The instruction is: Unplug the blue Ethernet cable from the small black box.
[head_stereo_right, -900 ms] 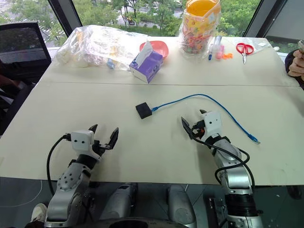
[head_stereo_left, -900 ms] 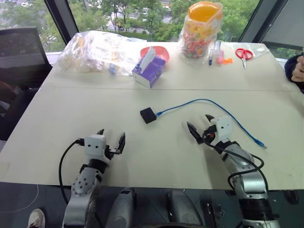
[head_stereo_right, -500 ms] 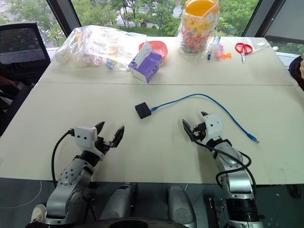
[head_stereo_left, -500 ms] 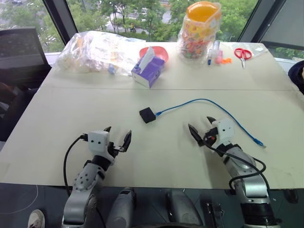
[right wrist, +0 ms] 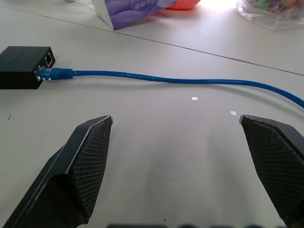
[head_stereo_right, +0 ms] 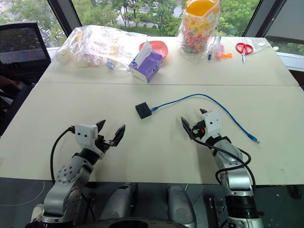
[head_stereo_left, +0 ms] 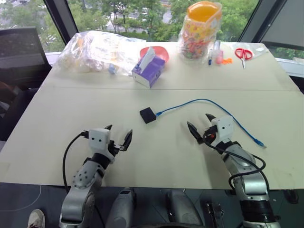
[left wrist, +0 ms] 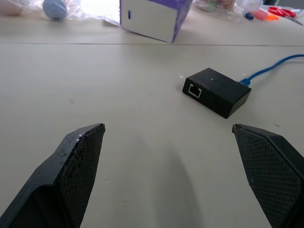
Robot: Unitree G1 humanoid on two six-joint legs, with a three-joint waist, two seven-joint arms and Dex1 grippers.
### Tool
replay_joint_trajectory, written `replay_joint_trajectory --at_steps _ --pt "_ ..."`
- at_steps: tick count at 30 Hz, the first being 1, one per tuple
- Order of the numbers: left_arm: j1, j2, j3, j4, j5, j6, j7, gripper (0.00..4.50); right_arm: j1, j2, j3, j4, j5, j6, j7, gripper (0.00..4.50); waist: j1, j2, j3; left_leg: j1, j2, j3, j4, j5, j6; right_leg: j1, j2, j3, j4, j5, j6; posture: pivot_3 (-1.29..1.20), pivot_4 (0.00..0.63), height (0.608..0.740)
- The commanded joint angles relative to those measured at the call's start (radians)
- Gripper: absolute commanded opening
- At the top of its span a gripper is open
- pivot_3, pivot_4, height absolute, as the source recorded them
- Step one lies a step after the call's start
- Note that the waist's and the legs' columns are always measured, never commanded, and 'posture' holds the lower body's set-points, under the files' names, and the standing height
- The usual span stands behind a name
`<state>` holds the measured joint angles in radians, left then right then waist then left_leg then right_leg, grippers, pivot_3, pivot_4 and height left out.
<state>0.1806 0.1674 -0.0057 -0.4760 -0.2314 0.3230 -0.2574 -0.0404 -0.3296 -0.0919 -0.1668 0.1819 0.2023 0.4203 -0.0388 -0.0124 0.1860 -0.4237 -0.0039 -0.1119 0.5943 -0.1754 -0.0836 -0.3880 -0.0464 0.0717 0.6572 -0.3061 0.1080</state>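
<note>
- Both pincers stand wide and hold nothing: my left gripper hovers low over the near part of the pale table, and my right gripper hangs over the near right part, each still short of the job.
- Over the last second my left arm has crept forward a little towards the centre, while my right has hardly shifted; I read that as the approach only just beginning.
- Further in, near the table's middle, sits the small matte black squarish box, lying between the two grippers and beyond them, well apart from both.
- Plugged into its right-hand side is the thin bright-blue Ethernet cable, which arcs away past my right gripper, its free clear plug lying near the right edge.
- So the plug is still seated; I judge one pincer must pin the box and the other take the cable close to the port.
- At the far side stand a purple tissue box, a clear plastic bag, an orange-lidded jar and red scissors.
</note>
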Motion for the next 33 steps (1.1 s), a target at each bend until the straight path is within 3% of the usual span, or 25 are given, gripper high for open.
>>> replay_joint_trajectory --at_steps 1,6,13,17,19,26,29,33 --pt "-0.006 0.011 -0.001 -0.044 -0.010 -0.006 -0.009 4.50 -0.011 0.004 -0.001 -0.010 0.020 -0.014 0.010 4.44 0.000 0.000 0.000 0.000 0.000 0.000 0.000 0.000 0.000 0.000 0.000 0.000 0.000 0.000 0.000 0.00 0.150 0.740" --pt "-0.020 0.077 0.005 -0.062 -0.087 0.052 -0.107 4.50 -0.014 0.002 0.005 0.000 0.022 -0.010 0.023 4.44 0.000 0.000 0.000 0.000 0.000 0.000 0.000 0.000 0.000 0.000 0.000 0.000 0.000 0.000 0.000 0.00 0.150 0.740" --pt "-0.190 0.400 0.158 -0.007 -0.384 0.269 -0.424 4.50 -0.059 0.007 0.012 0.051 0.018 -0.026 0.024 4.44 -0.003 0.001 0.000 0.001 0.000 0.000 0.000 0.000 0.000 0.000 0.000 0.000 0.002 0.000 0.000 0.00 0.150 0.740" --pt "-0.380 0.543 0.160 0.127 -0.364 0.255 -0.552 4.50 -0.062 0.016 0.008 0.067 0.015 -0.045 0.015 4.44 0.000 0.001 0.001 0.001 0.000 -0.001 0.000 0.000 0.000 0.000 0.001 -0.001 0.004 0.000 0.000 0.00 0.150 0.740" --pt "-0.471 0.578 0.100 0.228 -0.279 0.161 -0.613 4.50 -0.060 0.022 0.008 0.068 0.014 -0.051 0.008 4.44 -0.003 0.001 0.001 0.002 0.000 0.000 0.000 0.000 0.000 0.000 0.000 0.000 0.004 0.000 0.000 0.00 0.150 0.740" --pt "-0.691 0.567 -0.058 0.560 -0.080 -0.148 -0.797 4.50 -0.052 0.031 0.013 0.033 0.025 -0.043 0.006 4.44 -0.004 0.001 0.001 0.002 0.000 0.000 -0.001 0.000 0.000 -0.002 0.001 0.000 0.004 0.000 0.001 0.00 0.150 0.740" --pt "-0.732 0.536 -0.068 0.637 -0.063 -0.181 -0.825 4.50 -0.094 0.001 0.032 -0.014 0.083 0.040 0.078 4.44 -0.008 0.001 0.001 0.001 0.000 0.000 -0.001 0.000 0.000 -0.002 0.001 0.000 0.005 0.001 0.004 0.00 0.150 0.740" --pt "-0.715 0.528 -0.066 0.647 -0.063 -0.168 -0.854 4.50 -0.290 -0.136 0.103 -0.004 0.133 0.177 0.286 4.44 -0.018 0.004 0.003 0.002 0.000 0.001 0.000 0.000 0.001 -0.002 0.001 0.000 0.007 0.001 0.004 0.00 0.150 0.740"
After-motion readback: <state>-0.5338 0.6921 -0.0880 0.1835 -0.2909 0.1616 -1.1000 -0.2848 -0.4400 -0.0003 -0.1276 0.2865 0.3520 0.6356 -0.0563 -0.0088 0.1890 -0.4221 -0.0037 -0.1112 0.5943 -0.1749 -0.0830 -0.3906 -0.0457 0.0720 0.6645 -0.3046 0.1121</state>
